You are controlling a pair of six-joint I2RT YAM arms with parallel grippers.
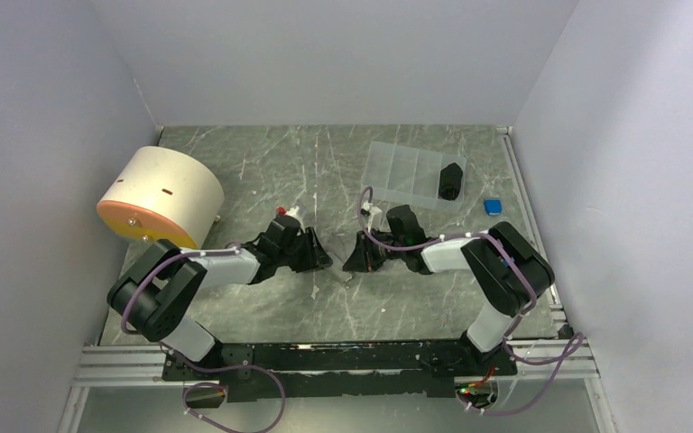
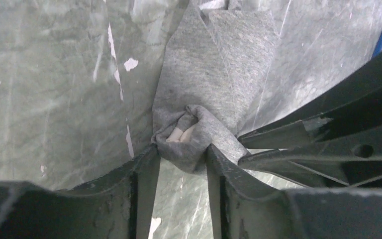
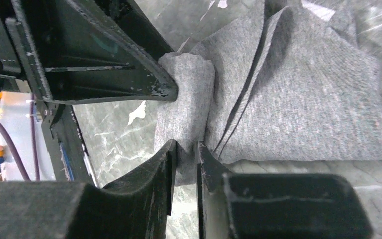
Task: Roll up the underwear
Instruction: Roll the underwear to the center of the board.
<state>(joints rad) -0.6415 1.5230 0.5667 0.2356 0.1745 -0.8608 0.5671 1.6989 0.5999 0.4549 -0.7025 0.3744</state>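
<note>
- Nearest the camera, on the near side of the grey knit underwear [image 3: 303, 99], a silver aluminium rail [image 1: 117, 365] runs along the table edge and carries both arm bases.
- At mid-table the left gripper [image 2: 181, 152] is closing on a bunched corner of the underwear, and the cloth bulges up between its black fingers [image 2: 146, 179]. A pale patch inside the bunch, possibly a label, is too tucked in to identify.
- Just right of that bunch, the right gripper [image 3: 186, 147] pinches a raised fold of the same garment. Its jaws are drawn to a narrow slit with fabric between them.
- The two grippers meet almost tip to tip over one end of the underwear, with the left one's finger pressing into the cloth beside the right one's pinch.
- The rest of the underwear lies spread on the grey-green marble-pattern table [image 1: 262, 171], fanning away from the grippers with a long crease down its middle.
- Left of the underwear and a little farther back, a cream cylinder with an orange end face [image 1: 167, 189] lies on its side.
- Beyond the underwear to the right sits a clear plastic compartment tray [image 1: 397, 171], with a black rolled bundle [image 1: 450, 181] in its rightmost compartment.
- Farther right of the underwear, just off the tray's corner, a small blue block [image 1: 493, 207] rests on the table.
</note>
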